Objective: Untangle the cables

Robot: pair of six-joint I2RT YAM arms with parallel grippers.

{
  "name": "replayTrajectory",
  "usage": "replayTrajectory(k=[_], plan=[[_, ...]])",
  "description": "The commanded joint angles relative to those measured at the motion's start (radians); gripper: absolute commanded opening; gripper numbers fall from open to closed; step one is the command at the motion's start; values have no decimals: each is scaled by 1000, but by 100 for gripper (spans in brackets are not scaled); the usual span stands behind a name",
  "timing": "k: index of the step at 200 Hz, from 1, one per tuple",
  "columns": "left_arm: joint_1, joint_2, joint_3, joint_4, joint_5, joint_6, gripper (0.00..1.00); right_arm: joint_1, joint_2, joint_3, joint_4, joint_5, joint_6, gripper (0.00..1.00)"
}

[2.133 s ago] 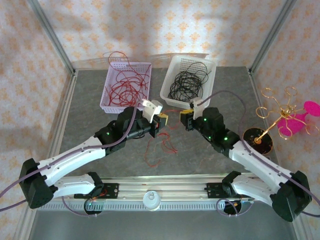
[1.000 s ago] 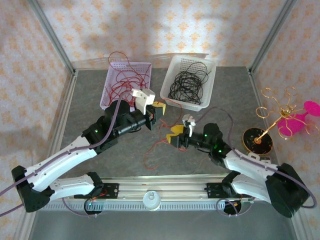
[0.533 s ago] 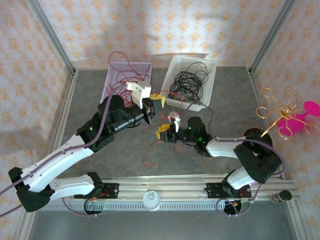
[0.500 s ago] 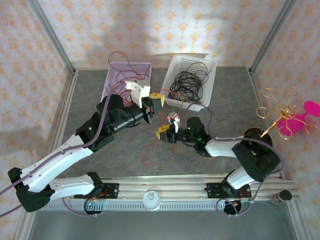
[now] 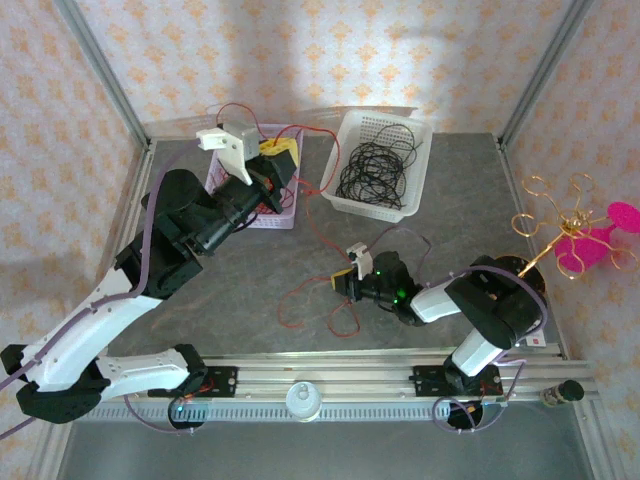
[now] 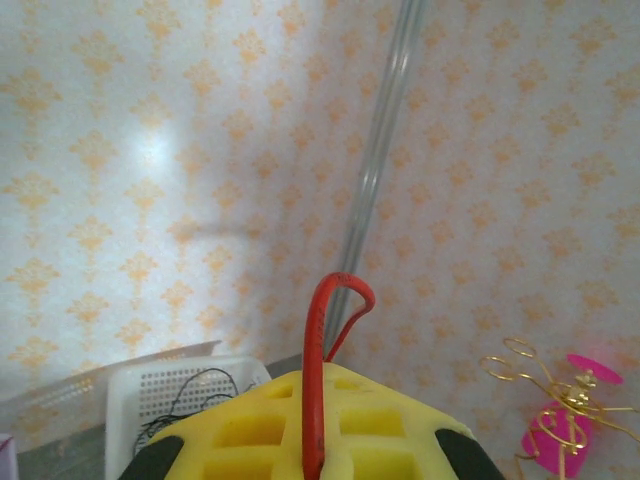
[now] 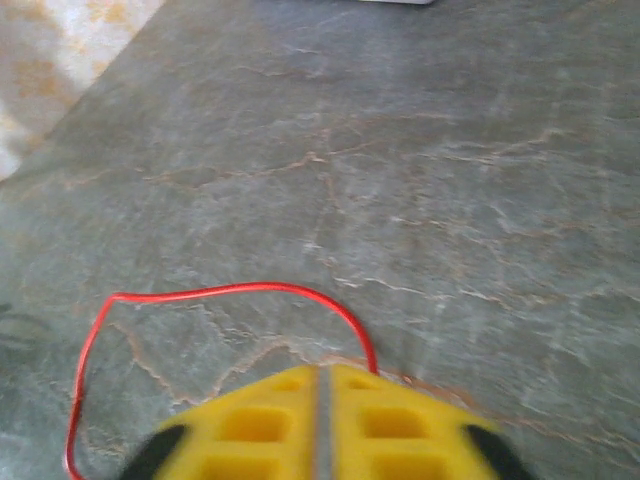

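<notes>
Legible text: none.
No letters, numerals, labels or brand marks can be read in any view. The nearest thing to a sign is the wallpaper [image 5: 340, 50], which carries a repeating orange floral motif: ornament, not writing.

- Bare table [image 5: 465, 225] lies open between the white basket [image 5: 424, 140] and the gold wire stand [image 5: 553, 222].
- A raised red wire [image 5: 310, 212] crosses the gap between that basket and the lilac basket [image 5: 285, 217].
</notes>
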Motion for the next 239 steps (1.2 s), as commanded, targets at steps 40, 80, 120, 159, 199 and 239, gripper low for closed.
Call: replayTrajectory(k=[40,80,120,159,199,239], plan=[[4,19,-20,-77,-43,36,0,-50,-511,-40,-206,143,-18,59],[5,23,-52,-121,29,46,0,-184,-802,-2,-322,114,103,89],[5,50,-79,-133,115,33,0,-197,-677,207,-225,-126,468,86],[5,64,-100,-112,155,12,0,-59,-568,303,-186,13,638,84],[2,64,-100,-101,162,7,0,-18,-469,300,-159,133,807,69],[3,60,-86,-110,153,13,0,13,-374,323,-183,161,736,46]])
